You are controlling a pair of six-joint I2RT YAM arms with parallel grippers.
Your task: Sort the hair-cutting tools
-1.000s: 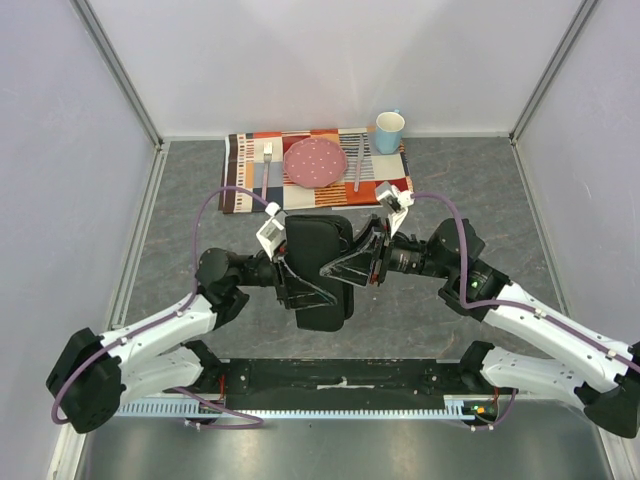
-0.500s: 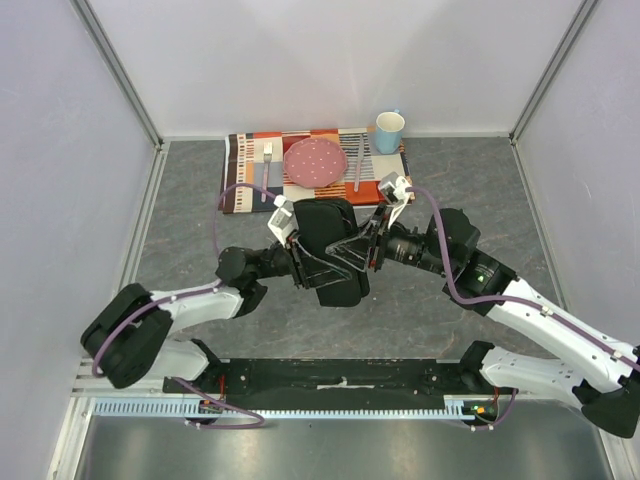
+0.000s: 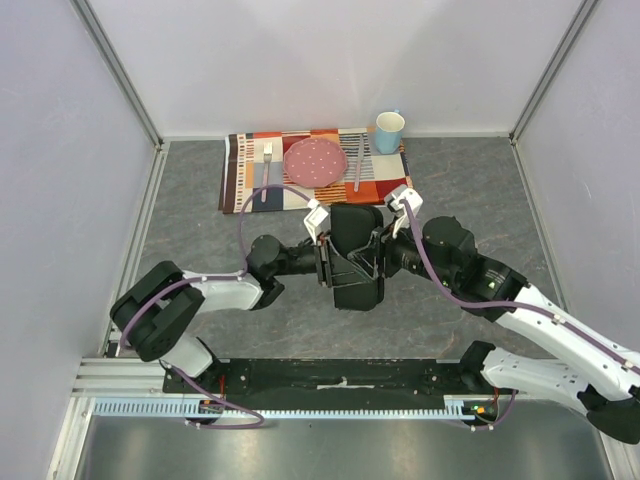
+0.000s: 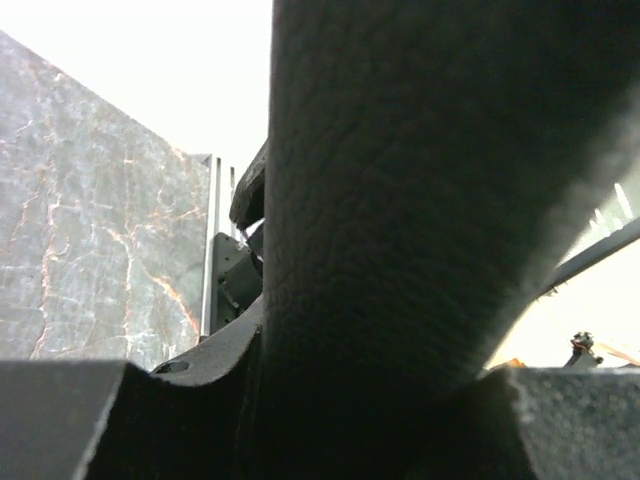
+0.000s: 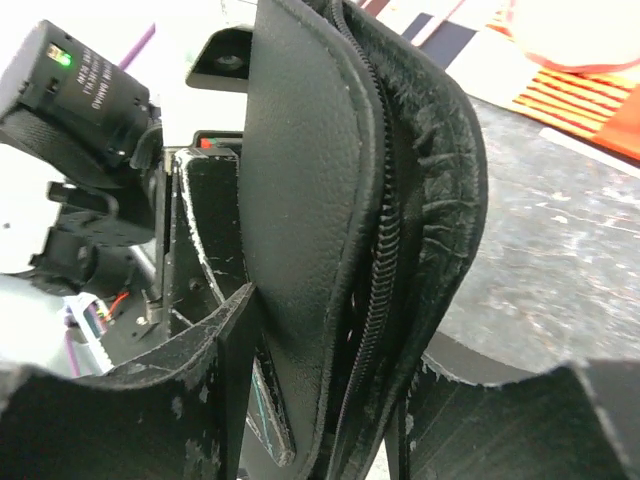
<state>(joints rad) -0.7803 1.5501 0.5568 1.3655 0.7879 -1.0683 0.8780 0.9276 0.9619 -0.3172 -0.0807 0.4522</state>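
Both arms meet at the black zip case, desk centre.
Left jaws pinch it from 9 o'clock; right jaws straddle it from 3 o'clock, and I cannot tell whether they grip.

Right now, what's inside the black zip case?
The right wrist view shows the black zip case slightly parted along its zipper, with only dark fuzzy lining in the gap. No scissors or clips show; its walls cover the rest.

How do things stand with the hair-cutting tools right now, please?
Left gripper clamped on black zip case; right gripper straddles it, grip unclear. Zip open; no tools visible.
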